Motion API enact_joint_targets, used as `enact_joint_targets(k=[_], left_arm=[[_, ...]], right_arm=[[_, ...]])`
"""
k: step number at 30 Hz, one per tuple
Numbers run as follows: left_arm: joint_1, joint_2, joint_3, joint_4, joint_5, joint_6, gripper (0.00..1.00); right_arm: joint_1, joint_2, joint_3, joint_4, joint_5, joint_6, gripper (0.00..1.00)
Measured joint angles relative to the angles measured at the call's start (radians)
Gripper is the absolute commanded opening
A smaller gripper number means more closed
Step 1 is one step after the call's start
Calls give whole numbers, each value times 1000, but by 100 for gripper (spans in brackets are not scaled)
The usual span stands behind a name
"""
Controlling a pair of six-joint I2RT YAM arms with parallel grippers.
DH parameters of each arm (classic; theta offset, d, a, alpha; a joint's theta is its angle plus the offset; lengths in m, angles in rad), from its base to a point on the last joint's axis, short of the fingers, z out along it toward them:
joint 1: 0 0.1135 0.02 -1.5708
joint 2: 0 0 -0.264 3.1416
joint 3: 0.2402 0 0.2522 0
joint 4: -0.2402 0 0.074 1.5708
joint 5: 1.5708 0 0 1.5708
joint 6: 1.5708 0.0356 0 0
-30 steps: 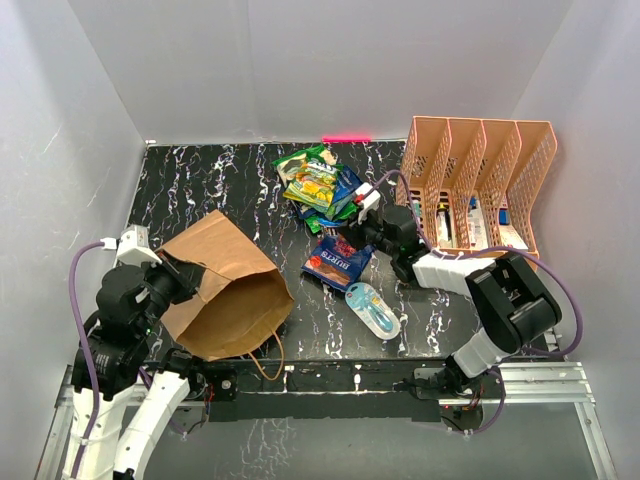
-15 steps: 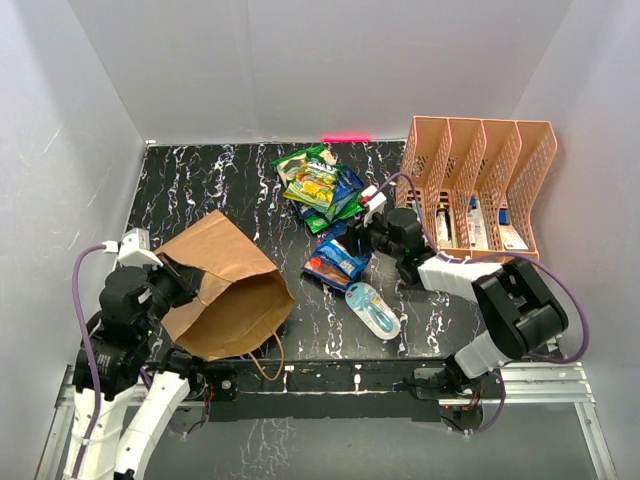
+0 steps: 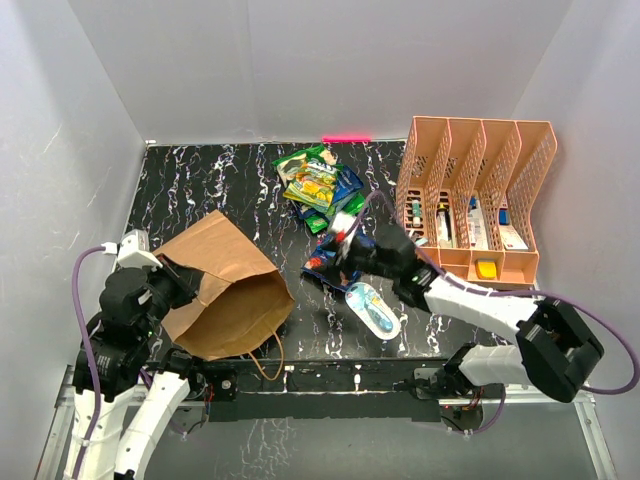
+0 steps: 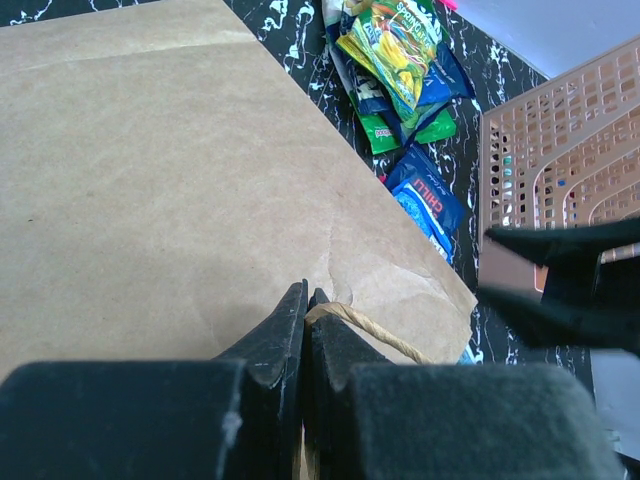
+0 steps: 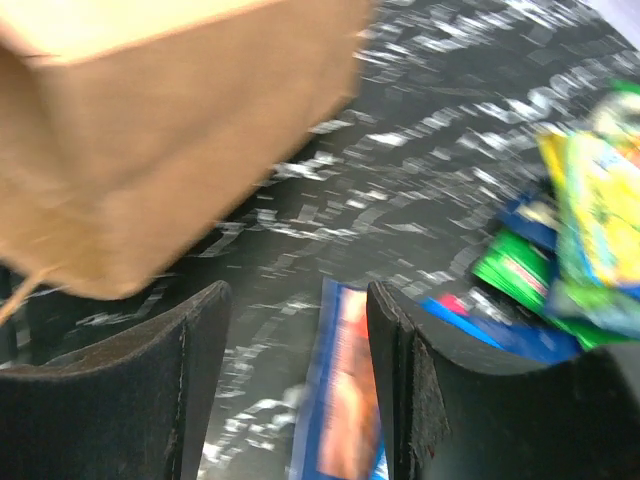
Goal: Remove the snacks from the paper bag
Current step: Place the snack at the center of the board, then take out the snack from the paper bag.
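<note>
Right gripper (image 3: 340, 238) swung left over blue packet (image 3: 328, 266) toward paper bag (image 3: 225, 285) — jaws wide, empty; left gripper (image 4: 305, 300) clamps bag handle — another fetch likely.

The table top (image 3: 220, 180) is black with white marble veining. Plain pale grey walls (image 3: 330, 60) enclose it at 9, 12 and 3 o'clock. A pink-red strip (image 3: 346, 138) glows at 12 o'clock. An aluminium rail (image 3: 598, 450) runs along 6 o'clock.
</note>
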Motion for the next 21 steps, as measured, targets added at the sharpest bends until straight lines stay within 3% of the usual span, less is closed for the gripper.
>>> enact_joint_targets(k=[7,12,21], left_arm=[[0,6,0,0,0,1,0],[0,5,0,1,0,2,0],[0,6,0,4,1,6,0]], right_arm=[[396,-40,13,-41,-5,-257,68],[504,6,87,-56,-2,-435,72],[603,343,264,-23,92,-676,75]])
